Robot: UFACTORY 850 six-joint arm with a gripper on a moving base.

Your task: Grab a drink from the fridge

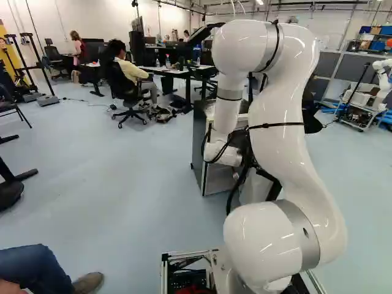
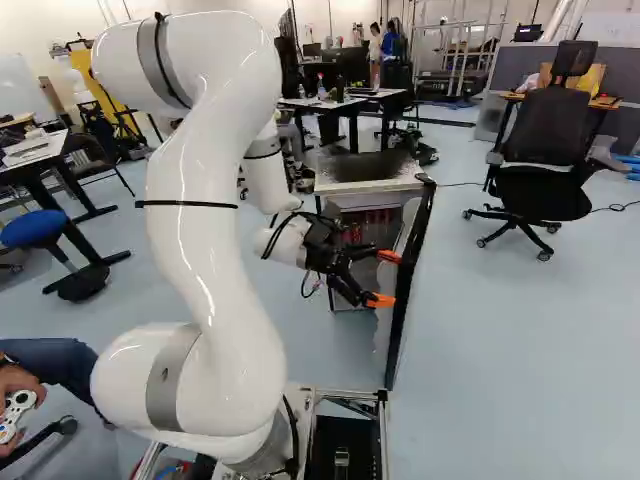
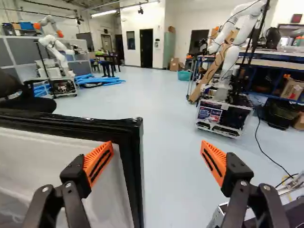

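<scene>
In the right base view my gripper (image 2: 385, 278) stands open with orange pads, at the inner side of the fridge's open door (image 2: 413, 262). The fridge (image 2: 368, 186) stands ahead of the arm, and red drinks (image 2: 368, 224) show in its upper inside. Seen from the wrist, the gripper (image 3: 157, 151) has nothing between its pads that it grips. One finger overlaps the white inner face of the door (image 3: 52, 156); the door's black edge runs between the two fingers. Whether a finger touches the door, I cannot tell. The arm hides much of the fridge (image 1: 199, 144) in the left base view.
An office chair (image 2: 545, 150) stands right of the fridge. Desks (image 2: 350, 105) stand behind it. A seated person's leg (image 1: 37, 269) and hands with a controller are close at the left of the base. Another robot (image 3: 228, 71) stands beyond the gripper, with a further one beyond the door.
</scene>
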